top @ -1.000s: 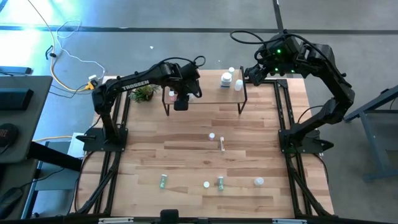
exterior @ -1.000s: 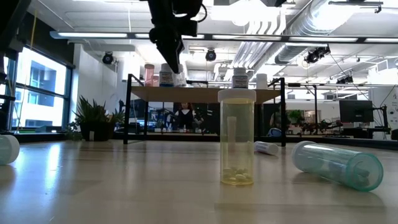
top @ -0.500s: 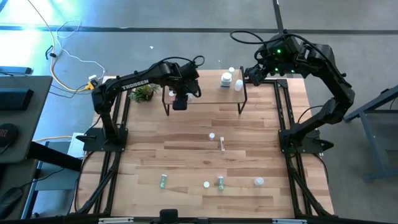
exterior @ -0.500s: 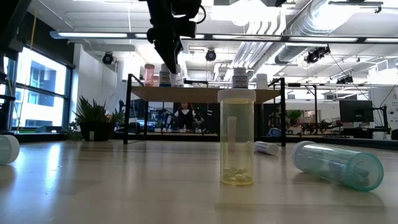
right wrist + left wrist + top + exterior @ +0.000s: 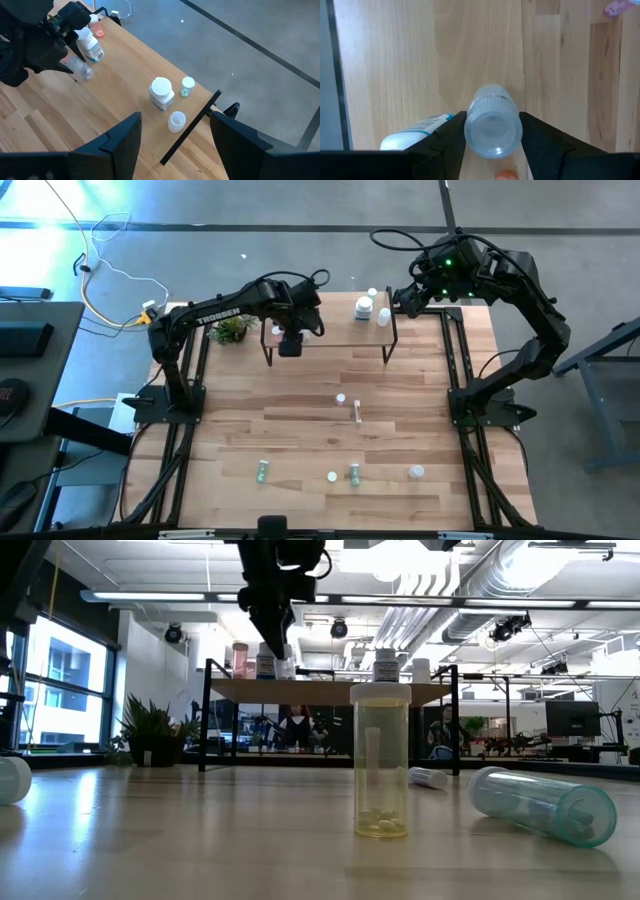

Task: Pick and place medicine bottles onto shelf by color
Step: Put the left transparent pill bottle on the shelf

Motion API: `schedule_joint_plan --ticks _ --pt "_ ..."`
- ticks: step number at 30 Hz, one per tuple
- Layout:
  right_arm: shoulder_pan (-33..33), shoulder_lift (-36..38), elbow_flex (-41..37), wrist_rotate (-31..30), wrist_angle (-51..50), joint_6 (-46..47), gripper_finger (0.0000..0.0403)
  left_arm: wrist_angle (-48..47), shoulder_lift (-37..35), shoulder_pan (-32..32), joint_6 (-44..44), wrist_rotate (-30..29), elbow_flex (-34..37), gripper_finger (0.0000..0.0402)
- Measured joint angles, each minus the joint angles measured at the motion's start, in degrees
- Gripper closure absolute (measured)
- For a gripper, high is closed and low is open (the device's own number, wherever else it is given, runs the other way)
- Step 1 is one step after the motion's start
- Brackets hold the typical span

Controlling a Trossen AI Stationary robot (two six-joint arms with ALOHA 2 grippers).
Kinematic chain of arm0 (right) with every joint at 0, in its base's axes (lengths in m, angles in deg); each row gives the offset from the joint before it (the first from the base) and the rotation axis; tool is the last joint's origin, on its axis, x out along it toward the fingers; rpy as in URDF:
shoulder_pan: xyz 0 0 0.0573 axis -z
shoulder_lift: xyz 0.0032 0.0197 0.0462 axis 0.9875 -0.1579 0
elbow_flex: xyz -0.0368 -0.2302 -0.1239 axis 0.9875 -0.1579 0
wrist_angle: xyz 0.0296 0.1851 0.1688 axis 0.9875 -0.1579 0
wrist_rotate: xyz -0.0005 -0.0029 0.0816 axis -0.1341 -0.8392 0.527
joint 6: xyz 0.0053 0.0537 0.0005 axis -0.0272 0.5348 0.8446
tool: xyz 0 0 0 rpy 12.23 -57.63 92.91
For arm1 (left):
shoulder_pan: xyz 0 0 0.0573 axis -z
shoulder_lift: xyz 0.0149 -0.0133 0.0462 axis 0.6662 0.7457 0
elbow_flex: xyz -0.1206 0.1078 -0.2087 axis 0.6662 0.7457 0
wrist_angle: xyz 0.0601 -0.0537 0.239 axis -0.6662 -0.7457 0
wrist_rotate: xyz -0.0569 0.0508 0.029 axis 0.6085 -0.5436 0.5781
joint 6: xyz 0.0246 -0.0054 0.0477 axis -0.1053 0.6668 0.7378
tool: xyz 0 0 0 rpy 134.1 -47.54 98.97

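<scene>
**Clear bottle on the shelf, under the left hand**

Clear plastic, upright and cap-up: that is the clear bottle [image 5: 492, 127] we see standing on the light-wood shelf [image 5: 330, 335], near its left end. The left hand [image 5: 290, 345] hangs directly over it, and we cannot tell whether the hand pinches the bottle or merely flanks it.

We count seven medicine bottles on the shelf. Beside the clear one are a white bottle with a blue label [image 5: 92, 47] and two pink ones [image 5: 240, 658]. Toward the right end are a wide white jar [image 5: 161, 92], a white-capped vial [image 5: 187, 86] with green contents and a small white pot [image 5: 176, 121].

Six more are on the bench [image 5: 300, 430]. Two are near its middle, a white-capped one [image 5: 341, 398] and a slim vial [image 5: 357, 412]. Four lie in a row near the front edge [image 5: 262, 470] [image 5: 332, 476] [image 5: 354, 473] [image 5: 415, 472].

The right hand [image 5: 403, 300] waits just off the shelf's right end, spread wide and holding nothing. One small plant [image 5: 232, 330] sits left of the shelf.

Against a second earlier, we find the left hand barely shifted over the same spot. The right arm and every bottle on the bench are where they were.
</scene>
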Motion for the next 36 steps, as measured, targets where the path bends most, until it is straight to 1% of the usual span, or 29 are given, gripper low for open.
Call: schedule_joint_plan --ticks 7,16,23,26,36 --pt "-0.01 0.0 0.0 -0.01 0.0 0.0 0.0176 0.83 0.0 0.0 -0.03 -1.63 0.01 0.0221" --pt "-0.02 0.0 0.01 0.0 0.0 0.61 0.0176 0.97 0.0 0.0 -0.63 -1.81 0.01 0.0201" --pt "-0.04 0.0 0.0 0.37 -0.02 2.62 0.0176 1.0 -0.59 0.08 -0.5 -4.28 0.06 0.02" --pt "-0.07 0.0 0.0 1.68 -0.46 3.15 0.0176 0.9 -1.08 0.38 -0.52 -4.28 0.06 0.02" --pt "-0.07 0.0 0.0 1.88 -2.98 4.66 0.0176 0.49 -1.73 2.42 0.18 -3.7 0.06 0.02"
